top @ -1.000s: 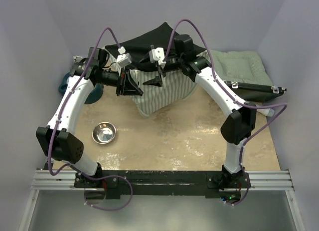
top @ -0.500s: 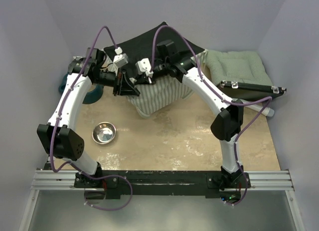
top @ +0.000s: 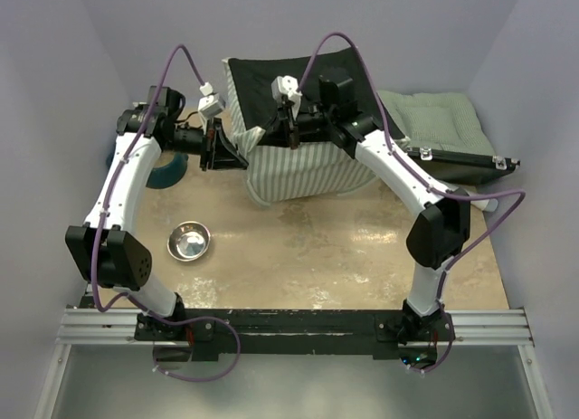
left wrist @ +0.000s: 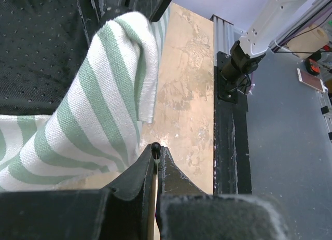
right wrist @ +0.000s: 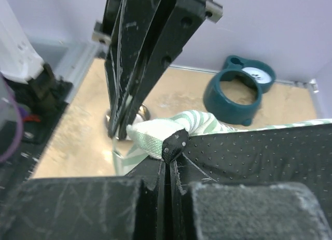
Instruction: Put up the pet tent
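pet tent (top: 298,161): green/white striped fabric w/ black dotted top panel. Far centre of table (top: 344,247), held up approx box-shaped, top tilted, striped front wall hanging, hem touching table.

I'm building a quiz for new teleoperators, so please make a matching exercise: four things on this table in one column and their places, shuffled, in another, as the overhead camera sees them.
Things
1. pet tent
2. steel bowl
3. green cushion
4. teal dish

Places
A. far right corner of the table
B. far left edge
C. far middle, gripped by the right gripper
D. near left, on its own

Pairs: 1-C, 2-D, 3-A, 4-B
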